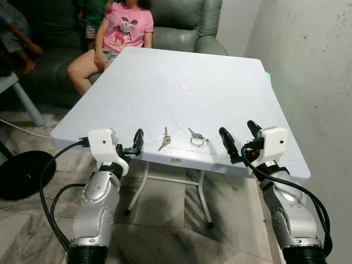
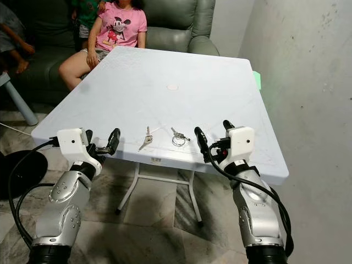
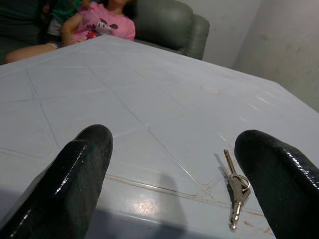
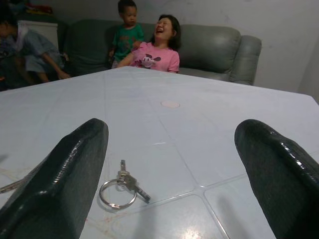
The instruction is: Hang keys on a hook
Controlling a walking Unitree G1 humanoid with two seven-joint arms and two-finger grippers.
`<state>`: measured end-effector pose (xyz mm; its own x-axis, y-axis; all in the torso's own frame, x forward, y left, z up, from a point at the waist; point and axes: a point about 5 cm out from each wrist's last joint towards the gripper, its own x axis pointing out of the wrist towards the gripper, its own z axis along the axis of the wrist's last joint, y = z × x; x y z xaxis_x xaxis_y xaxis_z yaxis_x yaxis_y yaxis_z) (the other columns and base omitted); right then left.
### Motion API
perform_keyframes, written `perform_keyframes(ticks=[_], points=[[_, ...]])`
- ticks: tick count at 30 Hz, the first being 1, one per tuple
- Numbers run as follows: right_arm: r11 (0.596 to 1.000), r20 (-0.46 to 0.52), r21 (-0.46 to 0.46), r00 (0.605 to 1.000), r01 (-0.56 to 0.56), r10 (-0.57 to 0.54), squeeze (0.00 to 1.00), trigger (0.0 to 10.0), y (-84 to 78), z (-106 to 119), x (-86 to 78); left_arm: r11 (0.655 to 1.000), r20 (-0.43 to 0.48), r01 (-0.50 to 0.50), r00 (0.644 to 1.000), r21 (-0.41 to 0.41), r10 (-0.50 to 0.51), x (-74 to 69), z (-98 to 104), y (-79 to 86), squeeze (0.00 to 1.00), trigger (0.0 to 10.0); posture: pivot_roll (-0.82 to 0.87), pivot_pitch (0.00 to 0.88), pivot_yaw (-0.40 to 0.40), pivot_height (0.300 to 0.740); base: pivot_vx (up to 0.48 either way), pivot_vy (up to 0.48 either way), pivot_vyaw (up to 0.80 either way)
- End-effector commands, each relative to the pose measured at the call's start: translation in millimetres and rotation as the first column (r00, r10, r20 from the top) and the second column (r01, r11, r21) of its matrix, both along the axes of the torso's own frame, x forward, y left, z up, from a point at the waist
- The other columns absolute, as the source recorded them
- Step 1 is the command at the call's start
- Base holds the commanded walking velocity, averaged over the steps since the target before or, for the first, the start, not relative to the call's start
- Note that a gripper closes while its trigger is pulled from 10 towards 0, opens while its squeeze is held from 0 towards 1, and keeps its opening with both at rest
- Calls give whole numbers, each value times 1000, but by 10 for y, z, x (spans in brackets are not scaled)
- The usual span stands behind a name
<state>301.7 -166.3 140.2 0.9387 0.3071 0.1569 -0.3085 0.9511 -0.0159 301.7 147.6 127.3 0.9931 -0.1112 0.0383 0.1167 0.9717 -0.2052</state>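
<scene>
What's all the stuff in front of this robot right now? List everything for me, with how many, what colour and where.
Table: one, white, folding legs, directly before the robot, beside the wall.
Keys on a small ring: one bunch, silver, near the table's front edge, toward the left gripper.
Keys on a large ring: one bunch, silver, near the front edge, toward the right gripper, apart from the other bunch.
Round mark: one, pale, middle of the table.
Sofa: one, grey-green, beyond the table.
People: at least three on the sofa, one in a pink shirt.
Wall: grey-white, on the robot's right.
Floor: marbled tiles.
Left gripper: black fingers, open, at the table's front edge.
Right gripper: black fingers, open, over the front edge.
</scene>
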Motion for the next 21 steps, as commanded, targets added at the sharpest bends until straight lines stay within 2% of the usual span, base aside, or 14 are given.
perform_keyframes(ticks=[1, 3, 4, 6, 7, 14, 16, 21], points=[[1000, 4, -14, 1000, -16, 16, 1000, 10000, 17, 23, -2, 1000, 17, -9, 1000, 13, 8, 7, 35, 9, 0, 10000, 51, 42, -53, 732, 0, 0, 0], [1000, -7, -24, 1000, -15, 15, 1000, 10000, 19, 14, -2, 1000, 17, -5, 1000, 14, 5, 7, 32, 8, 0, 10000, 51, 41, -52, 732, 0, 0, 0], [999, -23, -37, 1000, -11, 10, 937, 10000, 20, 8, 8, 1000, 10, 0, 1000, 15, 0, 7, 22, 0, 0, 10000, 51, 41, -52, 732, 0, 0, 0], [999, -35, -44, 999, -9, 8, 937, 10000, 18, 6, 18, 1000, 2, 1, 1000, 15, -1, 7, 12, -7, 0, 10000, 51, 41, -52, 732, 0, 0, 0], [999, -54, -38, 998, -14, 12, 0, 10000, 21, 10, 35, 1000, 2, 11, 1000, 11, -11, 5, 7, -23, 0, 10000, 49, 37, -50, 732, 0, 0, 0], [993, -58, -116, 998, 6, -13, 0, 10000, 59, 77, 125, 998, -15, 55, 998, 13, -55, 0, -15, -119, 0, 10000, 48, 23, -50, 732, 0, 0, 0], [985, -40, -173, 999, -13, 6, 0, 10000, 149, 150, 195, 998, -26, 63, 998, 11, -62, 1, -27, -159, 0, 10000, 48, 23, -50, 732, 0, 0, 0], [984, -66, -169, 996, -63, 53, 0, 10000, 239, 188, 274, 998, -32, 69, 997, -1, -69, -1, -37, -183, 0, 10000, 45, 21, -51, 732, 0, 0, 0]])
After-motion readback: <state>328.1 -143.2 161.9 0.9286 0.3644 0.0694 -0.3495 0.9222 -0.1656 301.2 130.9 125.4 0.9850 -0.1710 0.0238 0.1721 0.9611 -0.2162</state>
